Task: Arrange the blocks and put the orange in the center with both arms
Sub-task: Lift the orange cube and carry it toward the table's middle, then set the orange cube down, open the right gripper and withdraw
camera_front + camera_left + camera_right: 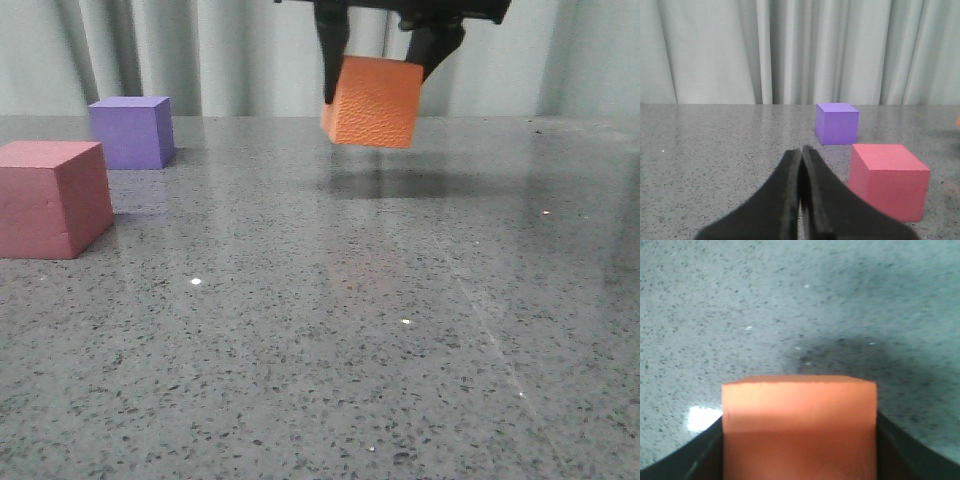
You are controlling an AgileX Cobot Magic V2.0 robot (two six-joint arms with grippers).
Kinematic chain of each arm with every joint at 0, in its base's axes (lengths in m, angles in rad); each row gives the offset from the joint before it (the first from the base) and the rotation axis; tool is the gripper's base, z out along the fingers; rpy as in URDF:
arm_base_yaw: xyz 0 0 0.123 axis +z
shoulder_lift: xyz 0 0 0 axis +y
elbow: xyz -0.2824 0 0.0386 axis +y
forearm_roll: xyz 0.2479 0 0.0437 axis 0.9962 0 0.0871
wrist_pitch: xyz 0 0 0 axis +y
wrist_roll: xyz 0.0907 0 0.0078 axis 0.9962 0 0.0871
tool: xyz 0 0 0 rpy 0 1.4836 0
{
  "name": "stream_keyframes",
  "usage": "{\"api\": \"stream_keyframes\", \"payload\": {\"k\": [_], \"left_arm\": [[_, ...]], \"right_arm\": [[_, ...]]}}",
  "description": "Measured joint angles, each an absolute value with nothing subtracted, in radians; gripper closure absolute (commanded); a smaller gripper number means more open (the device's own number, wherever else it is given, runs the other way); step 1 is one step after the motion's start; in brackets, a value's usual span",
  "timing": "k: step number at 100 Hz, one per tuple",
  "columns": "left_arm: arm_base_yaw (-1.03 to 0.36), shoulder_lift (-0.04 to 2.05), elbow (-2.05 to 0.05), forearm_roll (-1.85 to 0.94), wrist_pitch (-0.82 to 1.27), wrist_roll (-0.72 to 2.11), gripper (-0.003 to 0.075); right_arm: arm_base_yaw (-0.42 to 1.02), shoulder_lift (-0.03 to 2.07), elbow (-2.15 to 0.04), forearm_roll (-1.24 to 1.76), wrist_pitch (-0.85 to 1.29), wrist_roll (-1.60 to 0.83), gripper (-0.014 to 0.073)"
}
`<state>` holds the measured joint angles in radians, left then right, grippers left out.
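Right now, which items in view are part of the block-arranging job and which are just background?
Part of the job:
- orange foam cube with pebbled surface, held off the table in the right gripper
- purple foam cube, on the table
- dusty pink-red foam cube, on the table
- left gripper, shut on nothing

Just background:
- grey speckled table
- pale curtain

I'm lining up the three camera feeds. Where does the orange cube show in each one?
Front view: orange cube top centre, held above the table.
Left wrist view: only an orange sliver at the right edge.
Right wrist view: bottom centre, between the right gripper's fingers.
Shared landmark: the speckled grey table.
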<state>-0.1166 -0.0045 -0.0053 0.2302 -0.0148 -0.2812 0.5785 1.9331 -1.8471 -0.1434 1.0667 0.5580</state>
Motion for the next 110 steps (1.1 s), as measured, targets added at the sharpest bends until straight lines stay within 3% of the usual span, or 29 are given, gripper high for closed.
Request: {"api": "stream_keyframes", "payload": {"k": [50, 60, 72, 84, 110], "left_arm": [[-0.117, -0.004, -0.005, 0.230, -0.015, -0.281, 0.0739], [-0.117, -0.004, -0.005, 0.230, -0.015, -0.281, 0.0739], [-0.117, -0.004, -0.005, 0.230, -0.015, -0.281, 0.0739], [-0.117, -0.004, -0.005, 0.230, -0.015, -0.281, 0.0739], [-0.117, -0.004, -0.005, 0.230, -0.015, -0.281, 0.0739]], "right_arm": [[0.670, 2.065, -1.947, -0.162, 1.026, 0.672, 0.0366], [0.670, 2.068, -1.947, -0.164, 1.018, 0.674, 0.0291], [0.670, 2.068, -1.947, -0.165, 1.007, 0.674, 0.0121], [0.670, 2.068, -1.947, -0.165, 1.002, 0.674, 0.0010], [0.670, 2.068, -1.947, -0.165, 1.002, 0.674, -0.0010]]}}
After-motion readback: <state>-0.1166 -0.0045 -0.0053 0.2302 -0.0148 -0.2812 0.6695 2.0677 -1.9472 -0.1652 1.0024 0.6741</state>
